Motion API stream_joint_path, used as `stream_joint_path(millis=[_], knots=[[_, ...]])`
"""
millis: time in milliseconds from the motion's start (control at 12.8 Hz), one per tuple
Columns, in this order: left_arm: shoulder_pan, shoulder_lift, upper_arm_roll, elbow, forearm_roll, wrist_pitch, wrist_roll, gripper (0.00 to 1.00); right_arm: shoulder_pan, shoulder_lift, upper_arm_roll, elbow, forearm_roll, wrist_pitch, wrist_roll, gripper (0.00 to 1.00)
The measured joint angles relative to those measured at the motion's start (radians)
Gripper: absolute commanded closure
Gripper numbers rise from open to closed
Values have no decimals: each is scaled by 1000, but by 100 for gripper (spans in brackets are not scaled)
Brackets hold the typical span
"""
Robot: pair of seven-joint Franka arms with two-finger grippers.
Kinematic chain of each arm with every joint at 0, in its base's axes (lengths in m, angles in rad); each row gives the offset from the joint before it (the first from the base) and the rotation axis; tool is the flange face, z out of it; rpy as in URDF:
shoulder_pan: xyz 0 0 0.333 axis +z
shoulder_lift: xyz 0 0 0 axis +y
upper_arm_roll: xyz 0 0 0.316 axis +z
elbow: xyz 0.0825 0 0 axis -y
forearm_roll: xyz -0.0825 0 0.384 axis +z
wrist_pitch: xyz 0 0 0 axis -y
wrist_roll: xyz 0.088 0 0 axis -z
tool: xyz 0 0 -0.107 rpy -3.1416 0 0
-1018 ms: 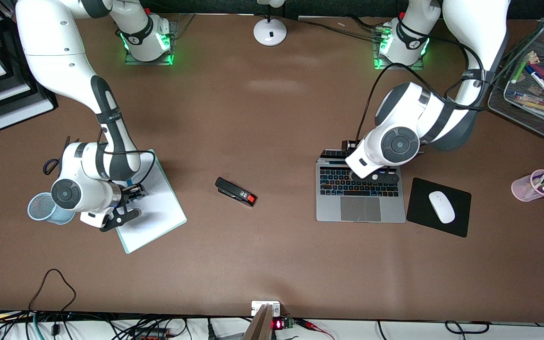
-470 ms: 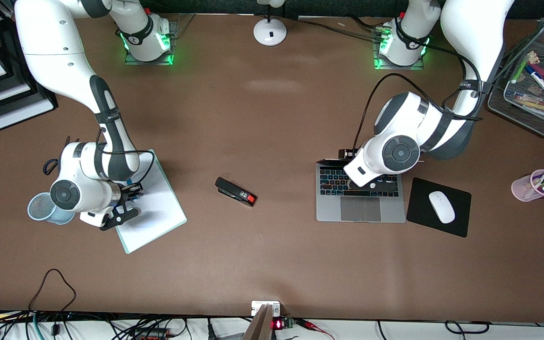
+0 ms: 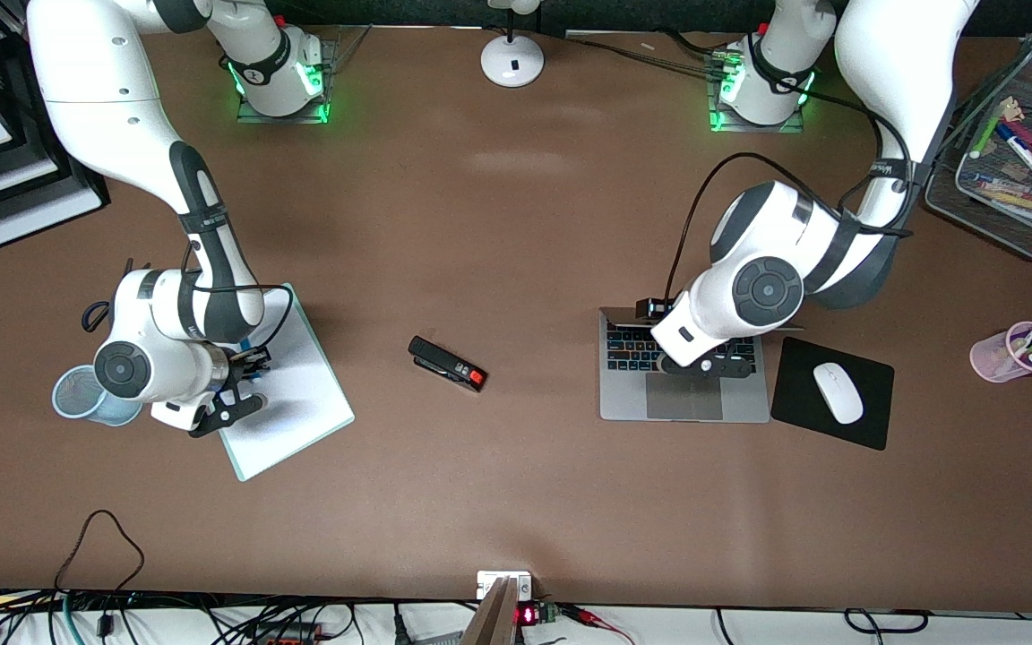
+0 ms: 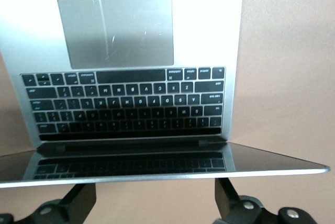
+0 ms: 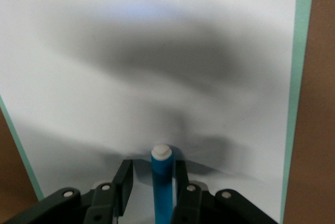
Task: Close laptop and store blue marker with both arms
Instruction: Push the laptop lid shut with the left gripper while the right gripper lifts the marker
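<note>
The silver-grey laptop [image 3: 684, 394] lies open at the left arm's end of the table. Its lid [image 4: 157, 164] is tilted partway and mirrors the black keys. My left gripper [image 3: 704, 358] is over the keyboard. It is open, and its fingers [image 4: 230, 203] stand wide apart at the lid's free edge [image 4: 154, 205]. The blue marker [image 5: 162, 182], with its white tip, lies on a white pad [image 3: 301, 394]. My right gripper [image 3: 243, 383] is low over the pad, open, and straddles the marker [image 5: 153, 179] with a gap on one side. The front view mostly hides the marker.
A black stapler [image 3: 447, 364] lies mid-table. A white mouse [image 3: 838, 392] sits on a black mouse pad [image 3: 794, 408] beside the laptop. A pink pen cup [image 3: 1016, 351] and a wire tray of markers [image 3: 1009, 179] stand past it. A blue mesh cup [image 3: 77, 394] stands beside my right gripper.
My left arm has moved toward the front camera over the laptop, and the lid has come down over more of the keyboard. My right arm has barely moved.
</note>
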Motion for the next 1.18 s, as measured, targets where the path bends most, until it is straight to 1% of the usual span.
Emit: stream_joint_path(millis=[313,392,470,627,862,940,1175], knots=[[0,36,9,2,1,76,1,0,0,0,0,1,0,0,0,73],[0,45,12,2,3,100,2,0,-1,0,0,1,0,0,0,78],[0,54,15,2,13,119,2,0,-1,0,0,2,0,0,0,85],[0,71,19,6,50,134,2,0,-1,0,0,3,1,0,0,87],[-1,108,20,34,63,156,3,0,-1,-1,0,4,1,0,0,91],[-2,123,20,42,64,179,3,0,-1,-1,0,4,1,0,0,95],[-3,163,20,50,64,225,4,0,0,-2,0,7,1,1,0,97]])
